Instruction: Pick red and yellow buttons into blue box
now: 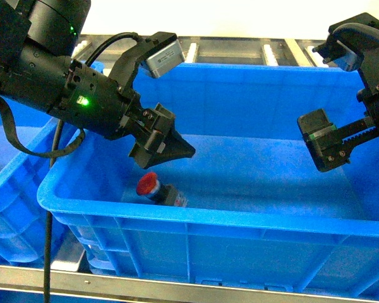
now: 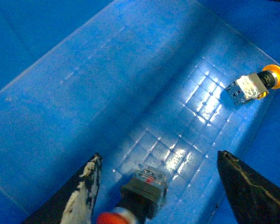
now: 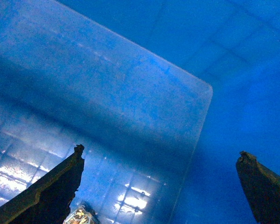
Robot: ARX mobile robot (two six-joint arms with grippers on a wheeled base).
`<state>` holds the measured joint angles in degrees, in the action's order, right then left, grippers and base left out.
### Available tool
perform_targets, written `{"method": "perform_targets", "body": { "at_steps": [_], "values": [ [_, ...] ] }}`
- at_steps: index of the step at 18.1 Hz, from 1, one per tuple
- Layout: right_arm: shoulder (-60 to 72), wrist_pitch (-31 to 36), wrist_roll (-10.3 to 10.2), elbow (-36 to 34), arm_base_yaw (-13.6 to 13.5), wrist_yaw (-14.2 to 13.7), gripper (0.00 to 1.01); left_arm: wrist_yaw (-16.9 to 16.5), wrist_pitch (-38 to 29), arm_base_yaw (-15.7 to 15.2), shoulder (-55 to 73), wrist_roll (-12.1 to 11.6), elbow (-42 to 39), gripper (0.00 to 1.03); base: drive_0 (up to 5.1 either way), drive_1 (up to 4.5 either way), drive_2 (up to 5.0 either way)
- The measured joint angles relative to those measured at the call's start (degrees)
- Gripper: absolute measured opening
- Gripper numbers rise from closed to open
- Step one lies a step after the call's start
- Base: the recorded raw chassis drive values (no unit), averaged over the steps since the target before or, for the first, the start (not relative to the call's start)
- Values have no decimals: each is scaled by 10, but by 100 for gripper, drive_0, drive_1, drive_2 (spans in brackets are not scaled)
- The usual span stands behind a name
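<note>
Red button (image 1: 158,187) is falling inside blue box (image 1: 196,218) nr front-left corner, yellow button (image 2: 256,85) on floor well apart, left gripper (image 1: 167,146) just above red one, right gripper (image 1: 325,148) over box's right side.

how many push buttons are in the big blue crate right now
2. The red button is falling inside the blue crate near the front wall, just below the open left gripper. The yellow button lies further along the floor. Others may be hidden.
</note>
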<state>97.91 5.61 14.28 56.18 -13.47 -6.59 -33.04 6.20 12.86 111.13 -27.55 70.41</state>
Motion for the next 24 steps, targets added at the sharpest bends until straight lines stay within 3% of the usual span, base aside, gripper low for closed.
{"method": "perform_targets", "body": {
  "at_steps": [2, 3, 4, 5, 6, 7, 8, 11, 16, 19, 21, 24],
  "values": [
    [0, 0, 0, 0, 0, 0, 98, -1, 0, 0, 0, -3, 0, 100, 0, 0, 0],
    [7, 176, -28, -47, 0, -33, 90, 76, -153, 15, 0, 23, -42, 92, 0, 0, 0],
    [0, 316, -69, -111, 5, -45, 79, 221, -334, 19, -10, 89, -120, 81, 0, 0, 0],
    [-24, 432, -101, -197, 20, -41, 66, 342, -495, 16, -37, 157, -224, 69, 0, 0, 0],
    [-47, 493, -114, -241, 33, -38, 57, 404, -585, 3, -60, 200, -285, 59, 0, 0, 0],
    [-57, 512, -117, -254, 38, -36, 53, 421, -615, -4, -70, 209, -306, 56, 0, 0, 0],
    [-75, 537, -121, -270, 46, -34, 48, 434, -656, -14, -85, 228, -334, 50, 0, 0, 0],
    [-130, 563, -131, -310, 55, -23, 31, 435, -729, -38, -142, 254, -397, 34, 0, 0, 0],
    [-178, 554, -133, -385, 64, 5, 3, 410, -737, -47, -212, 266, -482, 6, 0, 0, 0],
    [-221, 548, -134, -420, 82, 7, 2, 400, -730, -60, -249, 272, -528, 2, 0, 0, 0],
    [-231, 587, -134, -445, 87, 13, 2, 391, -724, -68, -291, 272, -554, 2, 0, 0, 0],
    [-280, 548, -134, -490, 92, 28, 2, 380, -701, -81, -354, 272, -595, 2, 0, 0, 0]
  ]
}}
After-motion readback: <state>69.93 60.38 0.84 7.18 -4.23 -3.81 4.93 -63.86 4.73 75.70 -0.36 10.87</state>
